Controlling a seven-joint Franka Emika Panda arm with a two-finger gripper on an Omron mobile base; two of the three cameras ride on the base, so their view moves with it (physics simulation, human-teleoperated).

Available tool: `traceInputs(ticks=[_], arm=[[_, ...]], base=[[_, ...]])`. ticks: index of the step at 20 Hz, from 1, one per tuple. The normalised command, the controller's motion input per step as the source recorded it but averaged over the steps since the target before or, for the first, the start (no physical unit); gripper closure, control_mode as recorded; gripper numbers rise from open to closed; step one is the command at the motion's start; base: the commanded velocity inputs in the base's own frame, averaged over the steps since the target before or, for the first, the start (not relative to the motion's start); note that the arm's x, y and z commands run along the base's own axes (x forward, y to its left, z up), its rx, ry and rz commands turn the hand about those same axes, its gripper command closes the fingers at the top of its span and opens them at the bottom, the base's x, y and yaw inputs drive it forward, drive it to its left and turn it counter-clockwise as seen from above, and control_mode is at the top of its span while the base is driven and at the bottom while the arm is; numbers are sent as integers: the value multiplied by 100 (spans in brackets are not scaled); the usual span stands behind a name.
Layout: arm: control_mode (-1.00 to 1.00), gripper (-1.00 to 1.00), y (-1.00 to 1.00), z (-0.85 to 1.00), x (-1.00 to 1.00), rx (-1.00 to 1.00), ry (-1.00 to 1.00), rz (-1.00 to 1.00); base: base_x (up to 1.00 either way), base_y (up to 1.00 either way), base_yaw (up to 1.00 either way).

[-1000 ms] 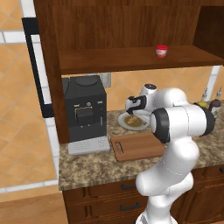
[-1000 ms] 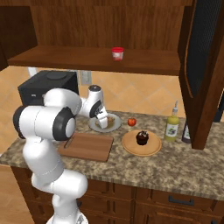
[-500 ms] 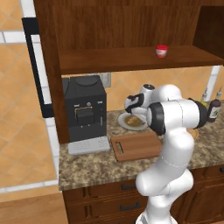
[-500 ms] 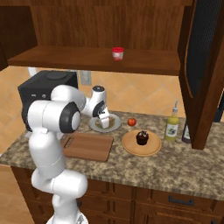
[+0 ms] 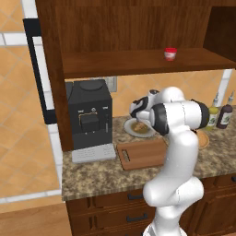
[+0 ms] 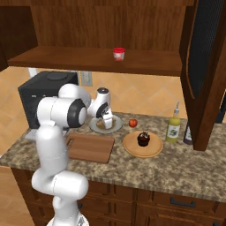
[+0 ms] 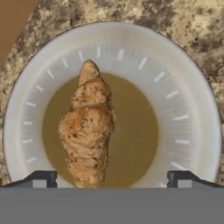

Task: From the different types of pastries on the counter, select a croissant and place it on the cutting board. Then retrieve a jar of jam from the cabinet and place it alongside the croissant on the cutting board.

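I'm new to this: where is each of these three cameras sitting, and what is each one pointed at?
Left base view: behind the arm on its left, looking forward and down at the speckled granite counter; the white arm rises at lower right.
Right base view: behind on its right, same counter; the arm rises at lower left.
Hand view: on the hand, looking down at the golden-tan croissant on its white-rimmed plate; open claw tips at bottom.
Both base views share the reddish-brown wooden cutting board and small red jam jar.
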Motion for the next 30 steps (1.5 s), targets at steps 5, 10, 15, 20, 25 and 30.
traceInputs(ticks=[5,10,15,20,25,30], arm=[[-100,-100,-2,-22,34,0,0,0],[-100,-100,0,-26,21,0,0,0],[-100,-100,0,-45,0,0,0,0],[-100,100,-1,-30,0,1,0,0],[-100,100,0,0,-2,0,-1,0],[-100,100,-1,-1,-78,-1,-14,-5]], base=[[0,0,0],[0,0,0],[0,0,0],[0,0,0],[0,0,0],[0,0,0]])
